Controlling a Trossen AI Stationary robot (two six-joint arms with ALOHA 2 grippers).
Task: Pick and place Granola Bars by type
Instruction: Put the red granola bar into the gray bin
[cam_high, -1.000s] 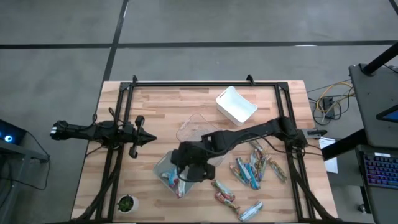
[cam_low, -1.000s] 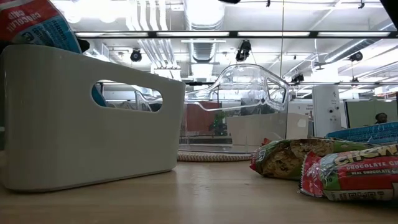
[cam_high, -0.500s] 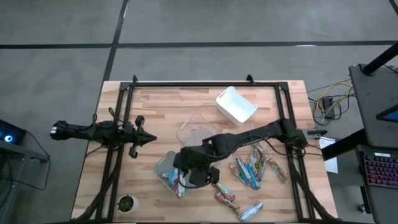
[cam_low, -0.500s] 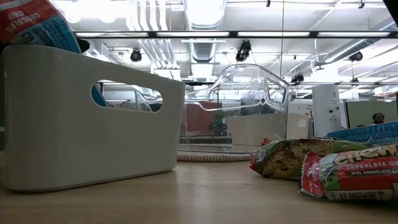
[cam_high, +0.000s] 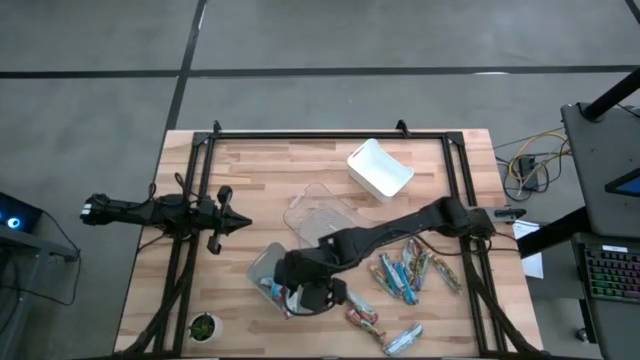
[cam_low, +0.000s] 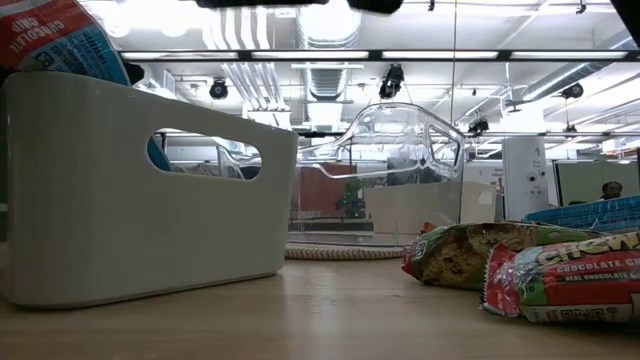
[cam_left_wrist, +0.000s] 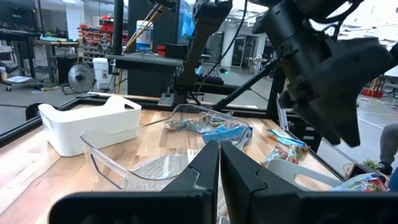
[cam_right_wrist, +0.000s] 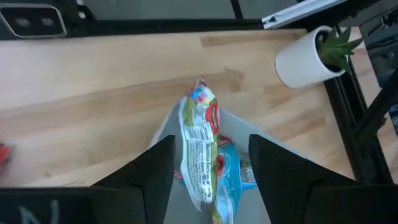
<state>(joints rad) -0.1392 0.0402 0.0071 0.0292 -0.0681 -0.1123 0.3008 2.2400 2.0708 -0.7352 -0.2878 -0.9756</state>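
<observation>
My right gripper (cam_high: 312, 295) hangs open over the grey bin (cam_high: 262, 268) near the table's front. In the right wrist view its fingers (cam_right_wrist: 152, 165) stand on either side of a red, white and green granola bar (cam_right_wrist: 199, 146) that lies in the bin beside a blue one (cam_right_wrist: 229, 180), touching neither. Loose bars (cam_high: 405, 272) lie on the table to the right, more (cam_high: 362, 317) toward the near edge. In the low view a red and blue bar (cam_low: 60, 40) sticks up above the bin's rim. My left gripper (cam_high: 243, 225) waits shut at the table's left.
A clear bin (cam_high: 320, 210) sits mid-table and a white bin (cam_high: 380, 167) behind it toward the far edge. A small potted plant (cam_high: 204, 327) stands at the near left corner. Black frame rails (cam_high: 190, 240) run along the table's sides. Bare wood lies left of the grey bin.
My right gripper has moved toward the table's near edge, from the grey bin's far side to above its near part. The left arm has kept still.
</observation>
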